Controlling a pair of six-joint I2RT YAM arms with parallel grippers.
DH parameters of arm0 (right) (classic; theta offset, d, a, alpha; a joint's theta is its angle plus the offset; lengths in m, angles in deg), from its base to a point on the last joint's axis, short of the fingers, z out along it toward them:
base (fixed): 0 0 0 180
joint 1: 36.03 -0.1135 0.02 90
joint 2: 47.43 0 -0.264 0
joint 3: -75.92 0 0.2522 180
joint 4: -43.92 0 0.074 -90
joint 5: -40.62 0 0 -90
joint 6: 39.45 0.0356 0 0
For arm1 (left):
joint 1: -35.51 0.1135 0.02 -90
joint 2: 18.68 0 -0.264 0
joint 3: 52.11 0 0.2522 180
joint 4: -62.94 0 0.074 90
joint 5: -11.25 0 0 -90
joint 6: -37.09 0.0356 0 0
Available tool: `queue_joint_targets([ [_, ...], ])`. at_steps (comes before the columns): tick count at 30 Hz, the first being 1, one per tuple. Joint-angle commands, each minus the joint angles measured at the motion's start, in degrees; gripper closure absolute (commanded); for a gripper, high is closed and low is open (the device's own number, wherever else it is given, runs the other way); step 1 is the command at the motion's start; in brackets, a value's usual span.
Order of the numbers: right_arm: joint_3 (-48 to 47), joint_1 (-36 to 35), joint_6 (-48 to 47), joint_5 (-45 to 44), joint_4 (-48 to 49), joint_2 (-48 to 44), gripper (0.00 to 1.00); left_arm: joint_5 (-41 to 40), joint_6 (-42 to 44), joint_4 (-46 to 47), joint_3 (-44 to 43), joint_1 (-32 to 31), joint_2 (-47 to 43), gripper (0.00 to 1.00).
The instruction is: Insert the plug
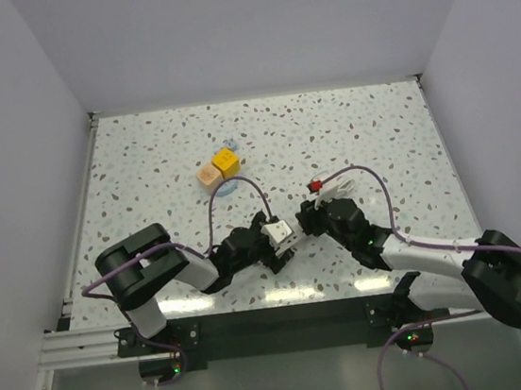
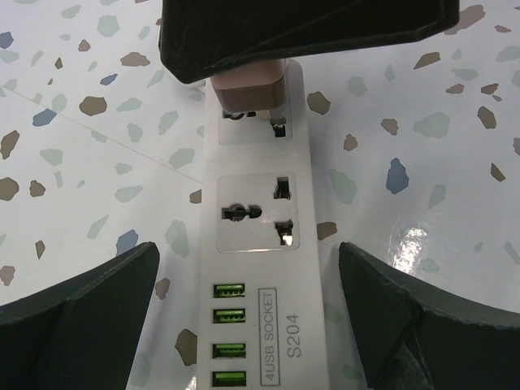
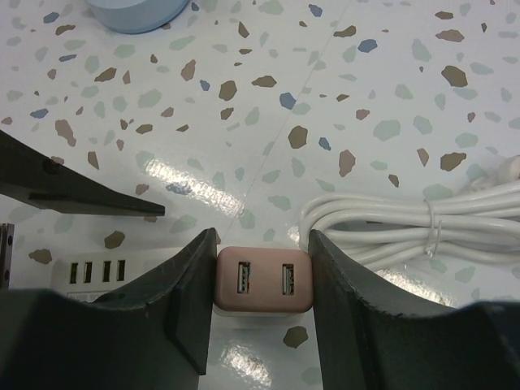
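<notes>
Dusty-pink boxy plug [image 3: 262,280], pinched by the right claw [image 3: 262,264], is held at the end socket [image 2: 278,128] of a white power strip [image 2: 244,266] straddled by the spread left claw [image 2: 248,280]; full seating seems left.

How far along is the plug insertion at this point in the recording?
Done: the right gripper holds the pink plug clamped at the end socket of the power strip. In hand: the insertion itself; how deep it sits I cannot tell. The left gripper straddles the strip, open, not holding it. Left: seat the plug fully, release.
</notes>
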Motion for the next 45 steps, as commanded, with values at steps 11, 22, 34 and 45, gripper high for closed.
queue_joint_targets([
  [11, 0.52, -1.76, -0.93, -3.93, -1.27, -2.98, 1.0, -0.82, -0.51, 1.68, 1.18, 1.2, -2.01, 0.03],
  [22, -0.18, -3.69, -1.46, -7.18, -1.09, 0.63, 1.0, -1.87, -0.78, 1.51, 1.62, 1.99, -2.01, 0.04],
  [34, -0.18, -4.22, -1.11, -9.21, -2.5, -1.13, 1.0, -1.87, -1.04, 1.68, 2.5, 4.45, -2.62, 0.04],
  [45, -0.18, -6.94, -1.02, -10.26, 1.1, 4.05, 1.0, 0.15, -1.13, 2.03, 2.58, 4.98, -2.71, 0.04],
])
